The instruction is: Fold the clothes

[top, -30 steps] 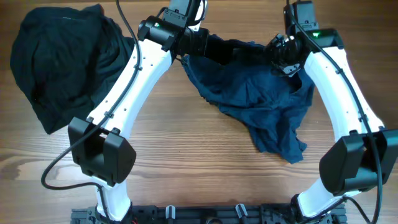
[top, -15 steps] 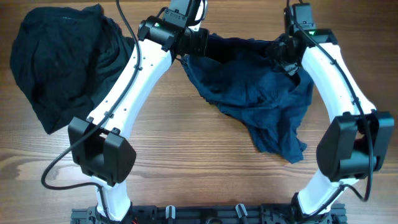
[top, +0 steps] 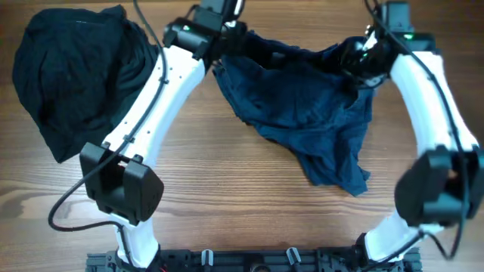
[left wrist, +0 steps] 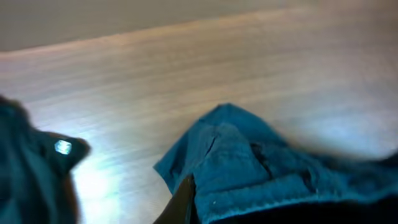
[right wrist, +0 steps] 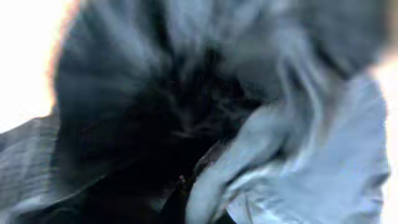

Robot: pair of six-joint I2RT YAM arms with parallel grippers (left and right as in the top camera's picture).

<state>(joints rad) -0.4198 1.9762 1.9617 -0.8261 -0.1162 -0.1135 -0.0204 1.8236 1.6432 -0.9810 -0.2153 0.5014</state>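
Overhead, the shorts [top: 302,113] spread across the table's [top: 227,204] far side, their top edge pulled taut between two grips. The left gripper [top: 228,47] is clamped on one end and the right gripper [top: 355,63] on the other, jaws together on cloth. The lower hem trails toward mid-table, with bare wood in front. A black heap [top: 76,75] fills the far-left corner, with the left arm [top: 151,98] between it and the shorts.

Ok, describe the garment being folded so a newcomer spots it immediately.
On the wooden table, look to the far edge, right of centre, where the left gripper and right gripper each pinch cloth. The navy-blue shorts stretch between them, trailing toward the near side. Unlike the black garment heap at the left, they are blue, smaller and held.
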